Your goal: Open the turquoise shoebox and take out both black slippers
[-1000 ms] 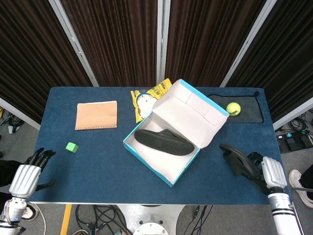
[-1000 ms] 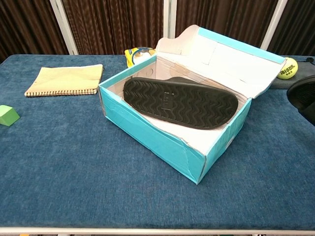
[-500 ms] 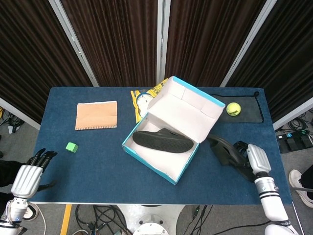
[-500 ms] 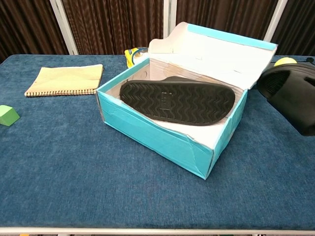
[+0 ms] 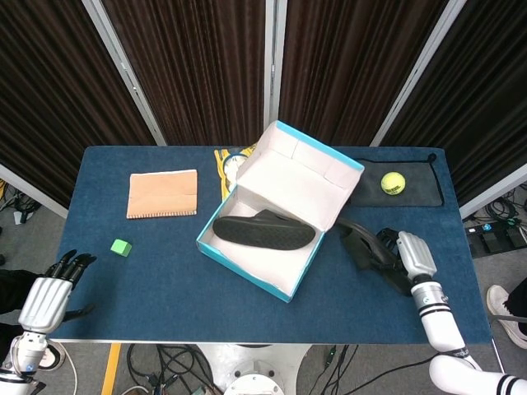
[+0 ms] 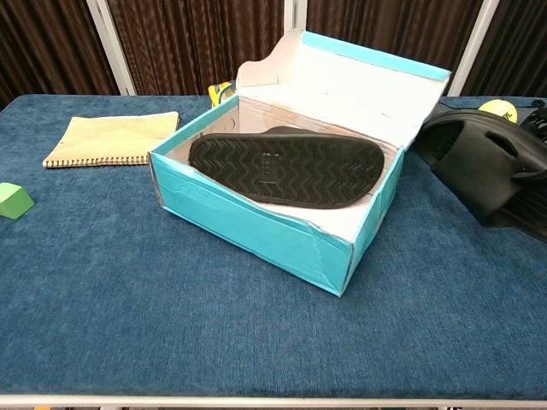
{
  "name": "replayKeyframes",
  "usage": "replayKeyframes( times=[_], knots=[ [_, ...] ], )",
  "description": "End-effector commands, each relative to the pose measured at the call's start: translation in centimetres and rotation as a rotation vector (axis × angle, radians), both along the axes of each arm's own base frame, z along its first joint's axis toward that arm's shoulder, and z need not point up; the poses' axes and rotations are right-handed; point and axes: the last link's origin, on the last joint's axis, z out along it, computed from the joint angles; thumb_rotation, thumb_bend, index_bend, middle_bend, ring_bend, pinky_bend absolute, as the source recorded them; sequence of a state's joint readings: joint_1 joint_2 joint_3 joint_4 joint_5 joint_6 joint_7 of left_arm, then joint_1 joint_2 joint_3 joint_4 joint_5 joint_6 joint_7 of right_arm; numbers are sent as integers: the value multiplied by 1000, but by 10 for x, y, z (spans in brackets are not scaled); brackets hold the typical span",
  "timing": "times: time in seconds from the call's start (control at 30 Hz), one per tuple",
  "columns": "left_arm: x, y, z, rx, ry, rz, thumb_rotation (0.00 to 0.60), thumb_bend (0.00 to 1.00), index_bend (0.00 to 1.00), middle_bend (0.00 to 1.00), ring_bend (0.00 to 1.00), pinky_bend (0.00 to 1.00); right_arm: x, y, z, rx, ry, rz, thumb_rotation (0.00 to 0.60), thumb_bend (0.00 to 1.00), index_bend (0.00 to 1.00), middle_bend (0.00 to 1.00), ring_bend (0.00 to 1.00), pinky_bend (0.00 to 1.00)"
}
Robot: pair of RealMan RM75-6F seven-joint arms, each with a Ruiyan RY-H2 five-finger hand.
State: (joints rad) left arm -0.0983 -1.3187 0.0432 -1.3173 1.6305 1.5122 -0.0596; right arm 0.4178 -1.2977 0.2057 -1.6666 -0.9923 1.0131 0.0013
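The turquoise shoebox (image 5: 247, 262) (image 6: 248, 224) stands in the middle of the table with its lid (image 5: 300, 177) (image 6: 359, 81) tilted up at the back. One black slipper (image 5: 263, 232) (image 6: 286, 166) lies sole-up inside it. My right hand (image 5: 408, 255) (image 6: 534, 184) holds the second black slipper (image 5: 362, 243) (image 6: 479, 162) just right of the box, its front end against the box's right side. My left hand (image 5: 48, 290) is open at the table's front left edge, away from the box.
A tan notebook (image 5: 163, 193) (image 6: 113, 137) lies at the back left, a small green cube (image 5: 121, 246) (image 6: 13, 199) nearer the front left. A yellow packet (image 5: 229, 164) sits behind the box. A tennis ball (image 5: 393, 182) (image 6: 498, 106) rests on a dark mat (image 5: 412, 188) at the back right.
My right hand has carried the second slipper leftward up to the box. The box has slid and turned to the left, and its lid has tilted more upright. The left hand stays put.
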Motion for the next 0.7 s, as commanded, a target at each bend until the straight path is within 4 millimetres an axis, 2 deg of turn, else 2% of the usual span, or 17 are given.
replayKeyframes(
  times=[0.03, 0.17, 0.23, 0.3, 0.47, 0.7],
  knots=[
    [0, 0, 0, 1, 0, 1, 600, 13, 158, 156, 81, 289, -1, 2, 0, 45, 6, 12, 600, 130, 411, 450, 296, 454],
    [-1, 0, 1, -1, -1, 2, 600, 13, 157, 156, 81, 289, -7, 5, 5, 65, 16, 12, 600, 29, 107, 207, 50, 203],
    [0, 0, 1, 0, -3, 1, 600, 13, 157, 156, 81, 289, -9, 5, 9, 58, 22, 8, 600, 14, 16, 92, 0, 75],
    [0, 0, 1, 0, -3, -1, 600, 13, 157, 156, 81, 289, -10, 5, 13, 38, 11, 3, 600, 10, 0, 45, 0, 23],
    [1, 1, 0, 1, -3, -1, 600, 13, 157, 156, 81, 289, -4, 2, 25, -16, -19, 24, 600, 10, 0, 29, 0, 5],
    [2, 1, 1, 4, -4, -4, 600, 13, 158, 156, 81, 289, 25, -5, 35, -80, -48, 133, 600, 24, 0, 61, 0, 5]
  ],
)
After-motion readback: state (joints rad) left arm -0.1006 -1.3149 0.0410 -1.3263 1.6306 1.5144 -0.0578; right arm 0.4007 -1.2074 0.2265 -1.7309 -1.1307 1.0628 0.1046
